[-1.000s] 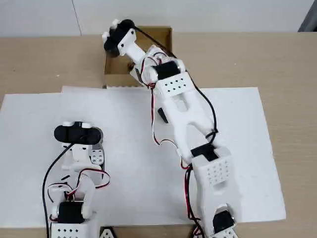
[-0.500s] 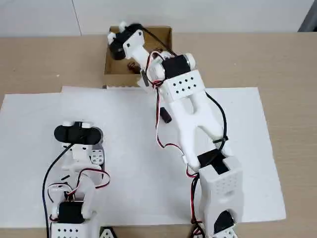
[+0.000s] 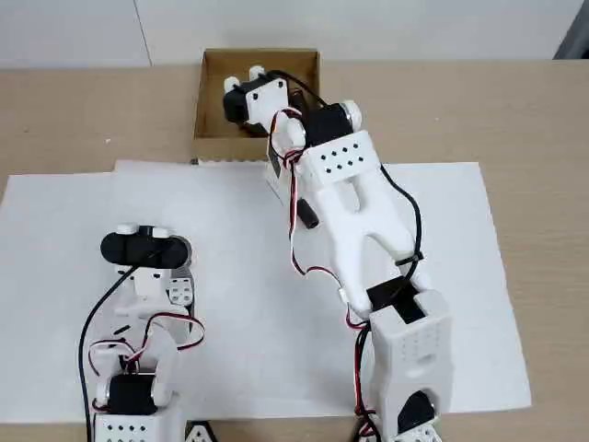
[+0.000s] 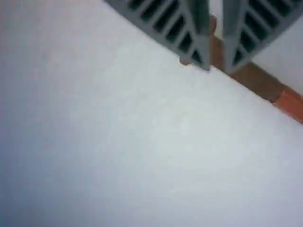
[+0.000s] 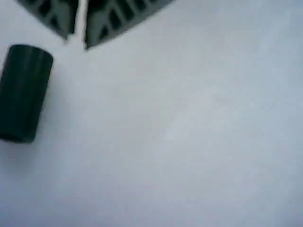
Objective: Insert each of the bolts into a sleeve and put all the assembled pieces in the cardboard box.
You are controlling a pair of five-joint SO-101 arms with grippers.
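Black sleeve on white paper

The wooden table bears a white paper sheet and, behind it, a cardboard box.

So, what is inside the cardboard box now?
The cardboard box shows bare floor on its left side in the high view. The right arm covers its middle and near right part, so anything lying there cannot be seen.

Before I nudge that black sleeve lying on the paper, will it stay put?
Probably not. The sleeve is a cylinder on its side, so it likely rolls. It looks small, so probably light. The paper looks smooth, so it may slide too.
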